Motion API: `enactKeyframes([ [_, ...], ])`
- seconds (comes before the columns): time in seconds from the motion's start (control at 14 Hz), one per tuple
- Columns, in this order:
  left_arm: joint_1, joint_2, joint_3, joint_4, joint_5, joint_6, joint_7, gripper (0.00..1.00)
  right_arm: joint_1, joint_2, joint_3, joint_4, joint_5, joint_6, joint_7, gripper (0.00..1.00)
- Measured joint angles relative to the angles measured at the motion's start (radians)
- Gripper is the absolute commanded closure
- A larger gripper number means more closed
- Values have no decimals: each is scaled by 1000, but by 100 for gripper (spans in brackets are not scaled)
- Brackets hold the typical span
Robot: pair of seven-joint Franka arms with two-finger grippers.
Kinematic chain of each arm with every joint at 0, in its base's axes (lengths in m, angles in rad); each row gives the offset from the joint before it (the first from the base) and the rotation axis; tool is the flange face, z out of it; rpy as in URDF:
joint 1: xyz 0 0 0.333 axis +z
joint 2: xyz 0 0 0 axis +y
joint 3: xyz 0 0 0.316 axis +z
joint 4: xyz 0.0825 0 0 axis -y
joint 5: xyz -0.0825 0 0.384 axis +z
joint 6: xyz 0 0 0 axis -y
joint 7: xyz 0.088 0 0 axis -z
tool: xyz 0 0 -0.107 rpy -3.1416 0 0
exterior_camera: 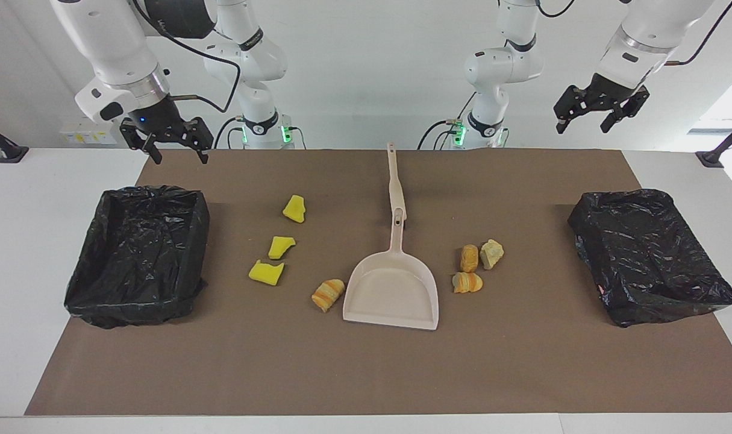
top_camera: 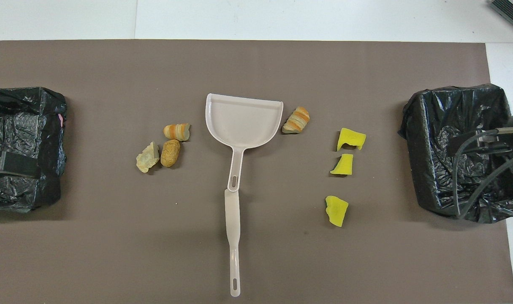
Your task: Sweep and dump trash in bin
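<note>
Fingers of the left gripper and right gripper are seen spread wide and empty, each raised over its own end of the desk. Trash is noted scattered on the brown mat: three yellow scraps toward the right arm's bin, four bread-like lumps flanking the dustpan. The dustpan handle is best gripped firmly first, pan edge kept flat on the mat while the lumps are pushed in.
</note>
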Motion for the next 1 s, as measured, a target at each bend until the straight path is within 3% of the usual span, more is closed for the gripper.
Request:
enactKeyframes([
  [0.72, -5, 0, -19, -7, -29, 27, 0, 0, 1, -23, 0, -35, 0, 0, 0, 0],
  [1.0, -77, -1, -28, -62, -44, 69, -3, 0, 1, -25, 0, -38, 0, 0, 0, 0],
])
